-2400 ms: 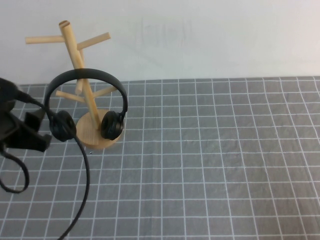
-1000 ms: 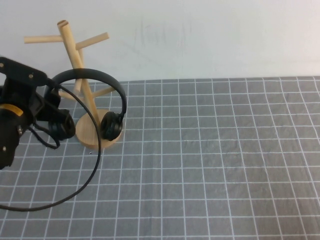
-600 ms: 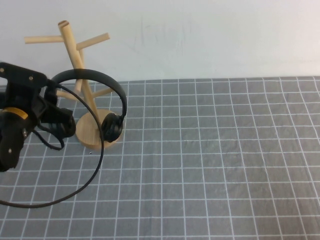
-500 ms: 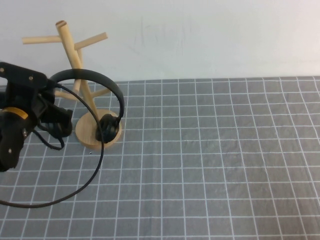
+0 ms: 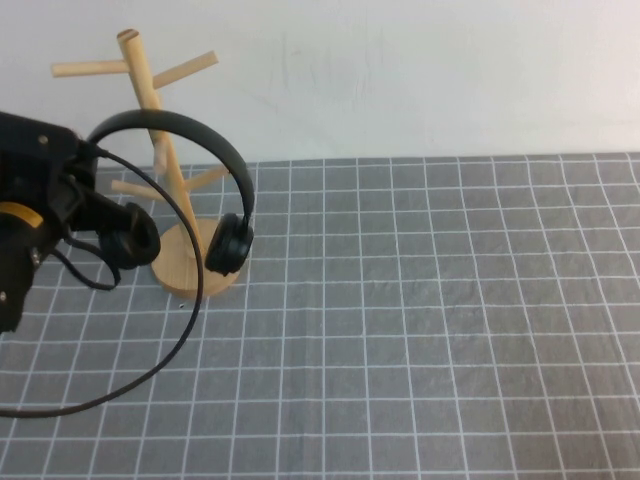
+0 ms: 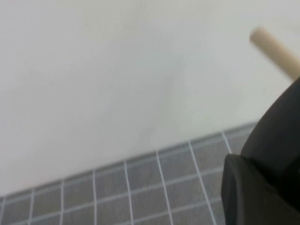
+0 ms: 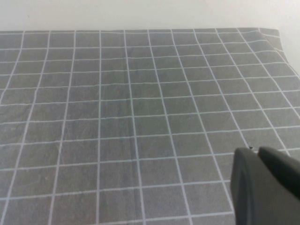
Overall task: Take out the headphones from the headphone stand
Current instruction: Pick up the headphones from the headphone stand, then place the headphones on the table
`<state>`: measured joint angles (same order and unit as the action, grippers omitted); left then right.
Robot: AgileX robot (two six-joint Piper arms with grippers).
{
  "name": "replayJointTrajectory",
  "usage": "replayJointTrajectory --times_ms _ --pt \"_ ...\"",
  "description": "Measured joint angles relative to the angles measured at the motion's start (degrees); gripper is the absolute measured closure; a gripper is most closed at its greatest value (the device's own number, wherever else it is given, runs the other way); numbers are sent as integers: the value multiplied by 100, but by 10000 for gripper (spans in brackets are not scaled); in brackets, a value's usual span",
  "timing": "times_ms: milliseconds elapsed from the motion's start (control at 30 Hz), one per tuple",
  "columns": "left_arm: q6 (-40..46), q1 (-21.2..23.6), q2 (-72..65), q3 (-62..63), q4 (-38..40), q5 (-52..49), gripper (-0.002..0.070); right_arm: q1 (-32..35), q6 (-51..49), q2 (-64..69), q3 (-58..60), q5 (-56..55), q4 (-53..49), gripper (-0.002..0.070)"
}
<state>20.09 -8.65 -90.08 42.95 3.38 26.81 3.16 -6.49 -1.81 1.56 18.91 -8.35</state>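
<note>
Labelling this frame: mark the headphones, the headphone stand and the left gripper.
headphones (image 5: 231, 244): high view, on the right ear cup.
headphone stand (image 5: 139, 71): high view, on the upper pole.
left gripper (image 5: 120, 232): high view, at the left ear cup.

The headphone stand (image 5: 170, 190) is standing at the far left of the table (image 5: 420, 330), close before the wall (image 5: 400, 70) behind it. The headphones (image 5: 180, 190) are being held around the stand's pole, one ear cup lying left of the base at the left tool (image 5: 105, 225) and the other hanging before the base's right edge. The right tool (image 7: 267, 187) is being kept above the table, well apart from the stand.
</note>
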Motion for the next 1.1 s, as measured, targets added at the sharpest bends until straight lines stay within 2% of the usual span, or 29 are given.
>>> replayJointTrajectory --times_ms 667,933,1100 --pt "-16 -384 2838 0 -369 -3129 619 0 0 0 0 0 0 682" --pt "-284 -384 3295 0 -125 -4903 620 0 0 0 0 0 0 682" --pt "-344 -384 3295 0 223 -5517 620 0 0 0 0 0 0 682"
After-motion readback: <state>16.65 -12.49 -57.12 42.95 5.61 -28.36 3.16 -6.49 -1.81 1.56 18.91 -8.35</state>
